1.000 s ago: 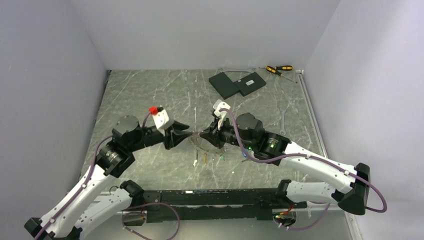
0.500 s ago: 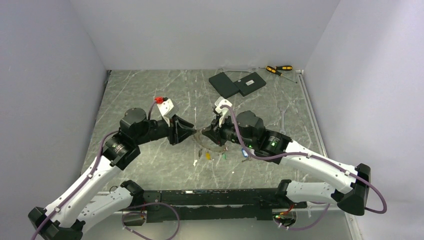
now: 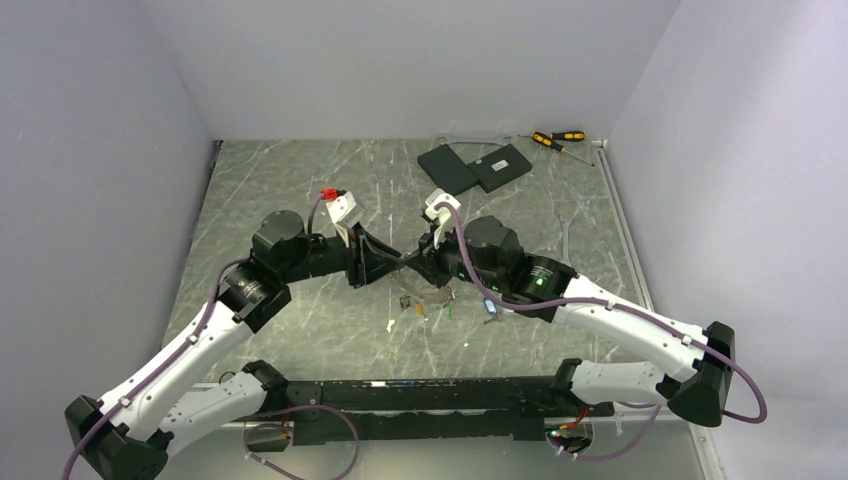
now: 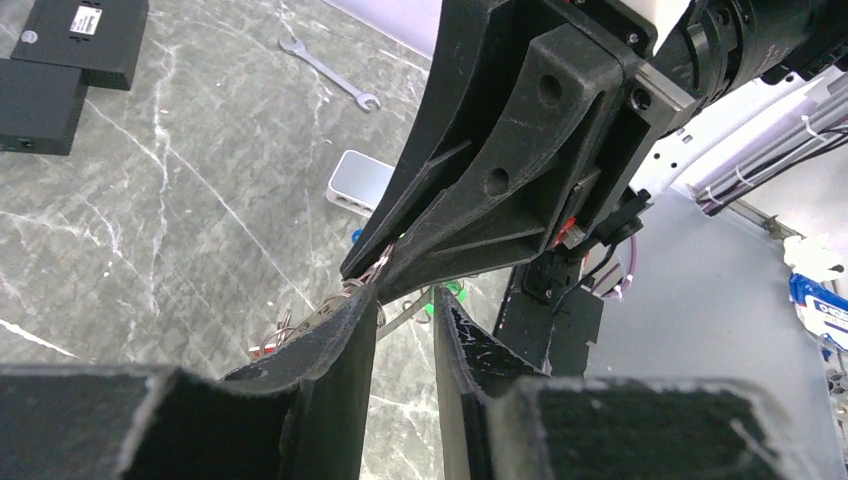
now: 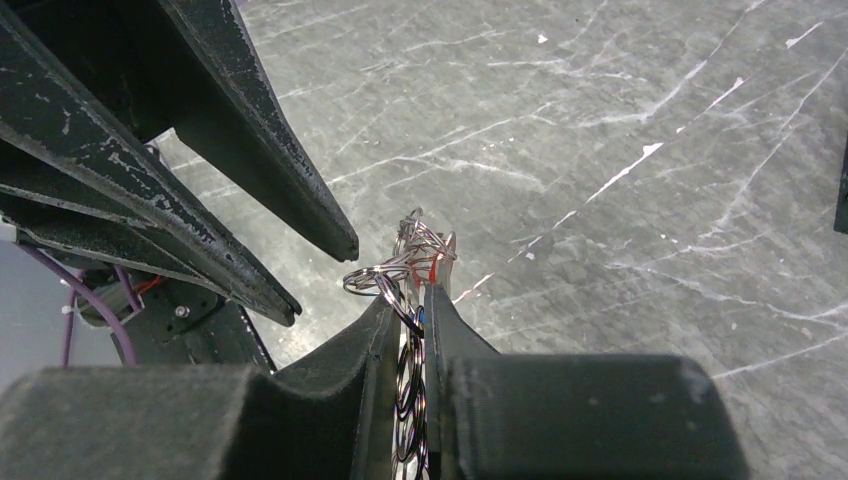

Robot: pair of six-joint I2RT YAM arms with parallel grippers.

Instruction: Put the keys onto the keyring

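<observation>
Two-arm key-threading, mid-task. The keyring, a bundle of thin wire loops, is held above the tabletop in the right gripper, whose jaws are closed to a sliver on the wire. The left gripper is set tip to tip against it, its jaws parted by a narrow gap. The wire is seen between them.

The ring is judged light, springy and slippery. It is likely to twist or slide under a loose pinch, so it is best taken across the wire close to the split end, with that end left free.

Some of the keys hang from the held ring, and others lie loose on the tabletop just below the grippers. They are judged light, stiff and flat, hard to lift off the stone, and best gripped by the coloured plastic head so that the hole is left exposed.

Counts from the top view:
- One keyring.
- About four keys (pale, yellow, green, blue), though they are too small for certainty.
- Two screwdrivers.
- Two black boxes.
- One wrench.
</observation>
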